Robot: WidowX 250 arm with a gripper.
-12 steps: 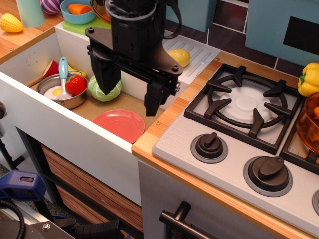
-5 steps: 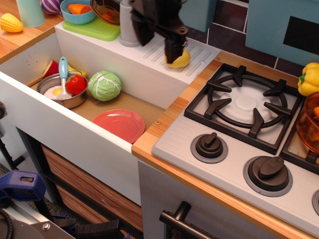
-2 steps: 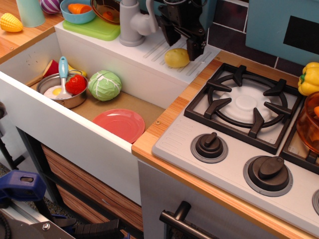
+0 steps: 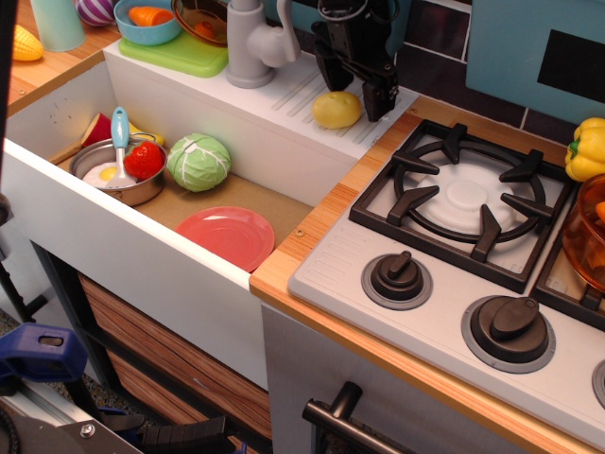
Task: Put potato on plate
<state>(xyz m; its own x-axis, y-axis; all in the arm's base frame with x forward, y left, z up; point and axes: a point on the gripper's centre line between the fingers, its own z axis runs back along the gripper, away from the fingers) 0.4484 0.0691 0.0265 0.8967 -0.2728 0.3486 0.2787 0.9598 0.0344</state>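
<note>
The potato, a small pale-yellow oval lump, lies on the white ribbed drainboard behind the sink. My black gripper is open and hangs just over it. One finger stands behind and left of the potato, the other to its right near the board's edge. The coral-pink plate lies flat and bare on the sink floor at the front right, well below and left of the potato.
A green cabbage and a steel pan with a fried egg, a tomato and a blue spoon sit in the sink. A grey faucet stands left of the gripper. The stove is to the right.
My gripper came down from high above the sink, moved back and right to the drainboard, and now straddles the potato, slightly lower than before. The potato and plate have not moved.
</note>
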